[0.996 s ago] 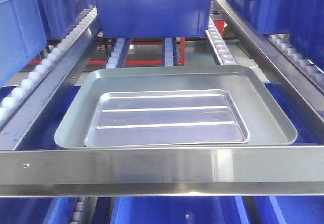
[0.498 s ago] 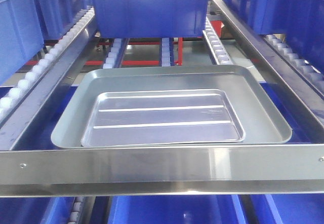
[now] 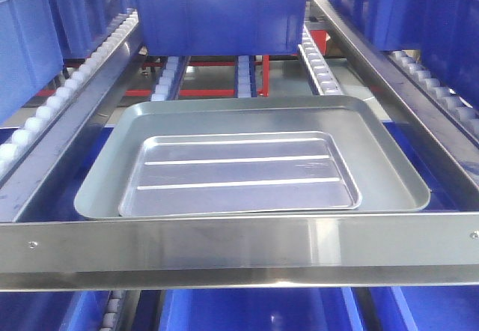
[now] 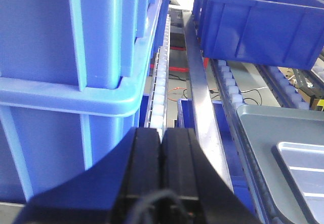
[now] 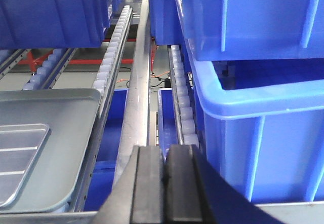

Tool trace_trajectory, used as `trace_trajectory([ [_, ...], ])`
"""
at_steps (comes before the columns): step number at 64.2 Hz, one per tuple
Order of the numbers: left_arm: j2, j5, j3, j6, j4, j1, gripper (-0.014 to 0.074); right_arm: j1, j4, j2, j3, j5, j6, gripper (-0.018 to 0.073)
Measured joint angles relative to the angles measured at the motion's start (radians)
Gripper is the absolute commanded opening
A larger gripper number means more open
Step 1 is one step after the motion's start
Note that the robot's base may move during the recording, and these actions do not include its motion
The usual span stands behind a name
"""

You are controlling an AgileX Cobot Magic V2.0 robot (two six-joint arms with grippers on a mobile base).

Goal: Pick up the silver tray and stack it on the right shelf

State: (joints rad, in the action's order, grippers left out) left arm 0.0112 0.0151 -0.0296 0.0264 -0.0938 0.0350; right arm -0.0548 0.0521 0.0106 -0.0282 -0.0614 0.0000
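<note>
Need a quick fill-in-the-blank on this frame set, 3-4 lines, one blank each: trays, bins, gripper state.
1. The shiny silver ridged rectangular tray lies inside a larger dull ____ smooth-floored tray.
2. The silver tray's floor has ____ long raised ridges.
3. Behind the trays sits a plastic bin coloured ____.
4. The left gripper has its black fingers ____, holding nothing.

Missing words: grey; two; blue; shut

Shiny ridged silver tray [image 3: 239, 174], flat inside larger grey tray [image 3: 389, 166]
</note>
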Motion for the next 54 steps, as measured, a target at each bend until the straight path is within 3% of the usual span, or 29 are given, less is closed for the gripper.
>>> trace_trajectory([
  [54, 0.0, 0.0, 0.0, 0.0, 0.0, 0.0, -0.0101, 0.0, 0.0, 0.0, 0.0, 0.009, 0.0, 0.0049],
])
